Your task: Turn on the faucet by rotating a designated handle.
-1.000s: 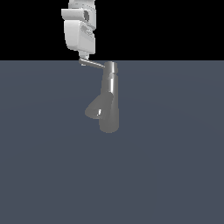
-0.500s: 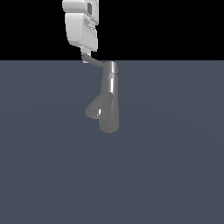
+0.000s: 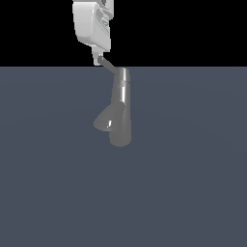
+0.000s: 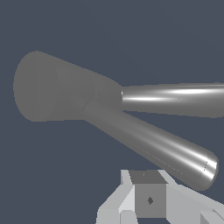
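The grey metal faucet (image 3: 120,106) stands upright on the dark floor, its stubby spout (image 3: 105,120) angled toward the exterior view's left. The thin handle (image 3: 109,64) slants up and left from the cap. My white gripper (image 3: 99,53) hangs above it, fingers together, fingertips touching the handle's outer end. In the wrist view the faucet (image 4: 65,87) lies across the picture with its shiny upper section running off one side and the spout (image 4: 153,144) nearer. My gripper (image 4: 148,203) shows at the edge. The handle does not show there.
A flat dark grey floor (image 3: 193,183) spreads around the faucet. Black background lies behind the gripper.
My gripper has moved toward the exterior view's right, and the handle has swung with it from nearly level to slanting up and left.
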You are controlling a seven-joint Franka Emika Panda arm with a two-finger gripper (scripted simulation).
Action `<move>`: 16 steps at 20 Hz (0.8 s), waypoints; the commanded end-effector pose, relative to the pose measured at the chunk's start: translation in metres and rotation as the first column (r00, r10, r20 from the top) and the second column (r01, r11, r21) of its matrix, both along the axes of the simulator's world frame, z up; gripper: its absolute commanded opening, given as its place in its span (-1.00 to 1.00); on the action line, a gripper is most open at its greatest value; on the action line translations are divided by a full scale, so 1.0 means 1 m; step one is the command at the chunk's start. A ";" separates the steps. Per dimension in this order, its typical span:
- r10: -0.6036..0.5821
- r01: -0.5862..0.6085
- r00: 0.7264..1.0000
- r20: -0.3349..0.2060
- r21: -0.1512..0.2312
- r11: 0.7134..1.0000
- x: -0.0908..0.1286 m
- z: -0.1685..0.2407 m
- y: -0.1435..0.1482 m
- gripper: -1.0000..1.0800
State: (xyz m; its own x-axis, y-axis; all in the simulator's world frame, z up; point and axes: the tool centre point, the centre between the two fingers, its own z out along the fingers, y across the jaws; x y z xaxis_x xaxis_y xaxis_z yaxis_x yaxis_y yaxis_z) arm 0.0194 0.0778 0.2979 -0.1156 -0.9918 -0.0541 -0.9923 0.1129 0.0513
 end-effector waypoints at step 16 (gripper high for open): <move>-0.001 0.001 1.000 -0.011 -0.001 1.000 -0.028 0.005 -0.071 -1.00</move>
